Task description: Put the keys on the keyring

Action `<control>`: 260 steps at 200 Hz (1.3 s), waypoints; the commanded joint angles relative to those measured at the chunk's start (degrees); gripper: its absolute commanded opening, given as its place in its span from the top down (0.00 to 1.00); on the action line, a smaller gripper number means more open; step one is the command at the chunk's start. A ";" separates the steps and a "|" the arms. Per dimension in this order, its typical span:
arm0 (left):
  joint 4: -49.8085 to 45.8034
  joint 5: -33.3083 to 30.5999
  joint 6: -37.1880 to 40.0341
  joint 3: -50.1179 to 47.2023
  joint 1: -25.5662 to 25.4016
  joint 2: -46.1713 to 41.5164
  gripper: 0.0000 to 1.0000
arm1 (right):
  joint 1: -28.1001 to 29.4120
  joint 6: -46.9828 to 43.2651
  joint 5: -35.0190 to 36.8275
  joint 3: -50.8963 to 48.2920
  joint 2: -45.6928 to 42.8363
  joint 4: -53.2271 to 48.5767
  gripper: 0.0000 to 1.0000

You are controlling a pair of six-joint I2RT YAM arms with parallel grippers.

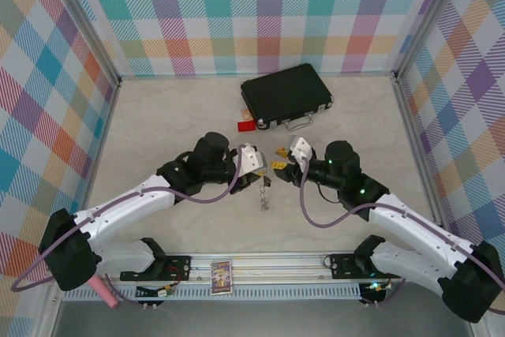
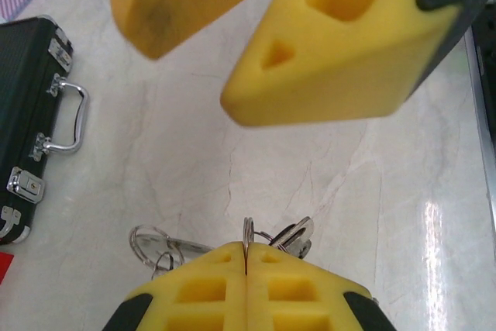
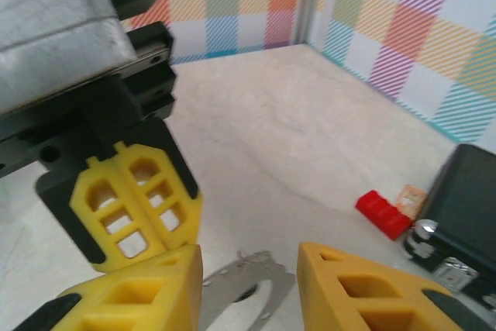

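My left gripper [image 2: 246, 249] is shut on the thin edge of the keyring [image 2: 247, 230], held above the table. Two keys [image 2: 297, 235] hang off it just to the right, one silver and one darker. In the top view the bunch [image 1: 264, 193] dangles below the two grippers, which meet at the table's middle. My right gripper [image 3: 248, 252] is open, its yellow fingers [image 2: 341, 44] facing the left gripper. A grey metal band with small nubs [image 3: 256, 281], apparently the keyring's rim, lies in the gap between them, touching neither finger.
A black case [image 1: 286, 99] with a silver handle [image 2: 68, 118] sits at the back of the table, with a small red tag [image 3: 384, 213] beside it. Small loose rings [image 2: 151, 244] hang left of the left fingers. Plaid walls enclose three sides.
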 commanded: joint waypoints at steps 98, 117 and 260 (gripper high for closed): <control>33.00 0.61 -20.99 -6.83 0.08 -4.29 1.00 | 0.18 3.63 11.46 -6.21 -9.92 7.87 0.55; 39.52 -0.09 -23.83 -8.36 0.11 -4.21 1.00 | 0.18 4.05 11.06 -6.72 -10.21 7.90 0.54; 62.47 -2.51 -35.20 -13.15 -0.02 0.18 1.00 | 0.20 5.32 5.37 -5.93 -7.75 9.43 0.50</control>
